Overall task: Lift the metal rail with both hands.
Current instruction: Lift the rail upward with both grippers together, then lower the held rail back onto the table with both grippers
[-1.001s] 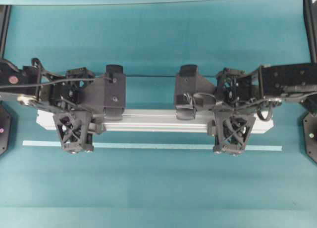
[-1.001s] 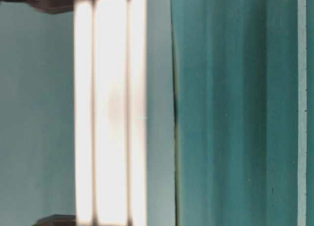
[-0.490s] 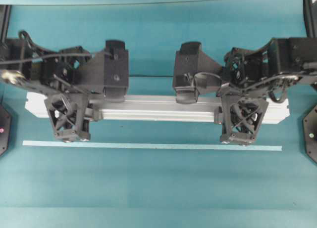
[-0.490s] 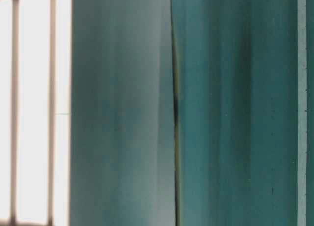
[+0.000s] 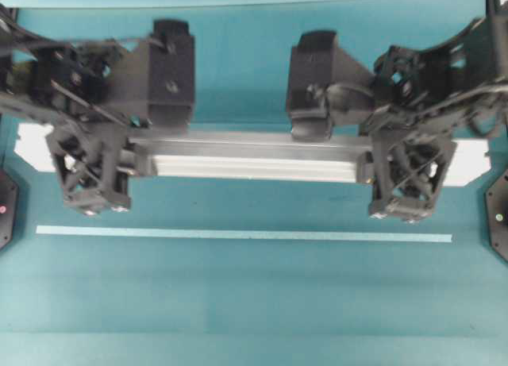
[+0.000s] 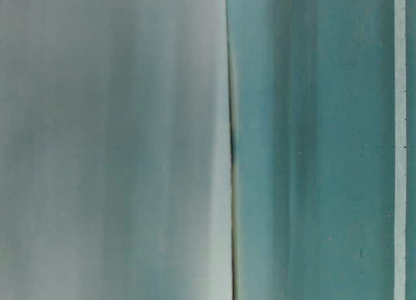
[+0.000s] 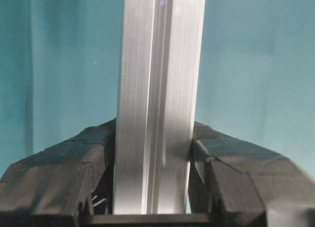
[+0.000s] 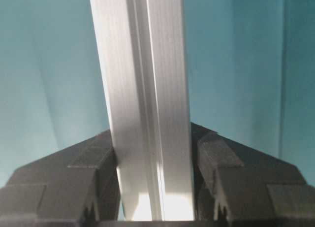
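We saw the metal rail [image 5: 254,158] lying level across the middle of the overhead view, clear of the teal table [image 5: 254,302] and above the pale tape strip [image 5: 238,234], with the left gripper [image 5: 89,171] clamped on it near its left end and the right gripper [image 5: 409,179] clamped near its right end. In both wrist views the black fingers [image 7: 74,158] [image 8: 231,163] pressed flat against the two sides of the grooved bar. The table-level view was too blurred to tell much; it seemed to show only grey and teal surface and the pale tape strip.
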Motion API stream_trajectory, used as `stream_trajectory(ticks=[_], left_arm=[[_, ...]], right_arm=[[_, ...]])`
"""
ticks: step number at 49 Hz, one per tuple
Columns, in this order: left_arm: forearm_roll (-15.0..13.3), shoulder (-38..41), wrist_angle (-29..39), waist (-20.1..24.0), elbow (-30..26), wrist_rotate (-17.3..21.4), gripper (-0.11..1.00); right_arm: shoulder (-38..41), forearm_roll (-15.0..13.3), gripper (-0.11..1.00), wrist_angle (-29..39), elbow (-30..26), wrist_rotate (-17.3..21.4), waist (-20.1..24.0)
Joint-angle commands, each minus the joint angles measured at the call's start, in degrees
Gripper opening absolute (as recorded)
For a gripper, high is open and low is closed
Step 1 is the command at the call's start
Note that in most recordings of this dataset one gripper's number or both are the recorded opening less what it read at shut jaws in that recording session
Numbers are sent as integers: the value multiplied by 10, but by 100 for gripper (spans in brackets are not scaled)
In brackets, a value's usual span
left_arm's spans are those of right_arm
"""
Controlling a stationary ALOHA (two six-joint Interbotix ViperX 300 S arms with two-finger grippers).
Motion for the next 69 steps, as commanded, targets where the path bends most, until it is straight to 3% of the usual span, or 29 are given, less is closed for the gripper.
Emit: stream_trajectory(ticks=[1, 17, 35, 58, 69], left_arm=[[1, -6, 11, 2, -49, -1, 36], [1, 9, 31, 4, -121, 2, 36], [1, 11, 52, 6, -135, 1, 36], [2, 15, 50, 6, -130, -1, 36], [2, 12, 28, 6, -70, -5, 36]], right_arm=[[-1, -4, 38, 11, -43, 11, -1], [17, -14, 38, 73, -134, 24, -1], [18, -37, 38, 77, -171, 24, -1], [19, -37, 38, 76, -156, 22, -1], [15, -37, 38, 47, -67, 15, -1]])
